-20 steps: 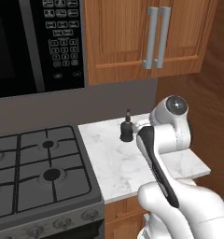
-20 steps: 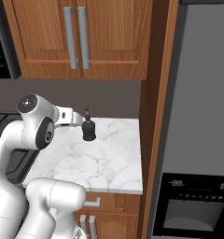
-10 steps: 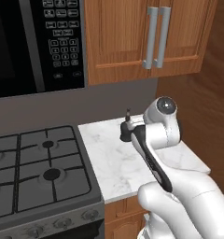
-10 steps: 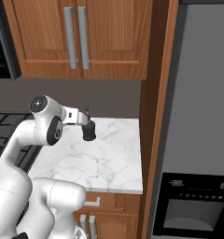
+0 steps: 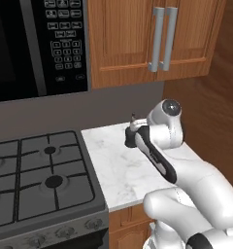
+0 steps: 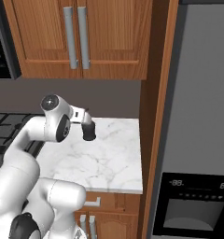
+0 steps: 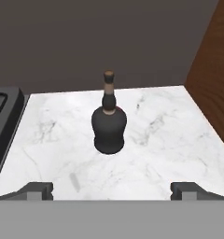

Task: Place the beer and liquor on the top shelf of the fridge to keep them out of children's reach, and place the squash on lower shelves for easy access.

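the jaws stand spread wide with nothing between them, the gripper [image 7: 112, 190] aimed at the liquor [image 7: 108, 125], which stands upright on the marble desk [image 7: 170, 140] near the back wall, between the stove [image 5: 36, 180] and the wood side panel [image 6: 158, 116]. judging by this, the task is at its start: the bottle is not yet grasped and the fridge [image 6: 198, 126] is shut. the arm reaches forward, wrist bent, hand close in front of the bottle.
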